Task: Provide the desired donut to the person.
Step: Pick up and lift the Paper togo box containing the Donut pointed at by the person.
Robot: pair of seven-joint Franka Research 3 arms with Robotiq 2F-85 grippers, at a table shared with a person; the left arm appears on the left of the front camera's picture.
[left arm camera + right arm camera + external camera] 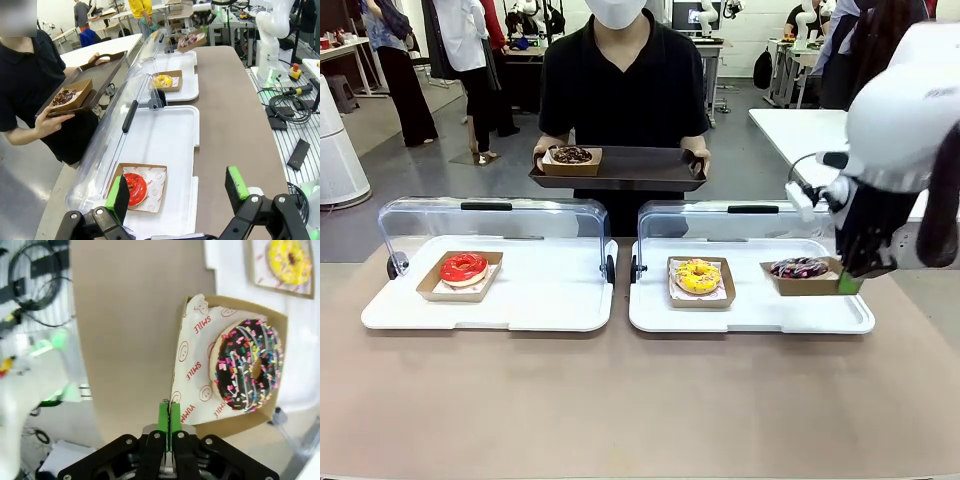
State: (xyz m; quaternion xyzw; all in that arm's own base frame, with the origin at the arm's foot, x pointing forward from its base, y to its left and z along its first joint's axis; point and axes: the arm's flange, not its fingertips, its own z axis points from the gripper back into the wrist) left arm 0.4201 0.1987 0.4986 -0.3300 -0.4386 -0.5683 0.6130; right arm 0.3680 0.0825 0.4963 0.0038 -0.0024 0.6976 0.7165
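Right pincer (169, 409) clenched on sprinkle donut box (240, 426), liner (192, 360) reads SMILE; left pincer (177, 190) released

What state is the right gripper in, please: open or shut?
Shut: the right gripper pinches the box edge of the sprinkle donut, green pads pressed together.

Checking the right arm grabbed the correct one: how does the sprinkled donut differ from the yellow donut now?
Icing: the sprinkled donut is chocolate with coloured sprinkles; the yellow donut has yellow icing. State: the sprinkled donut's box is pinched at its edge by the right gripper and looks lifted; the yellow donut's box lies flat on the white tray, untouched. Both are ring donuts in paper-lined brown boxes.
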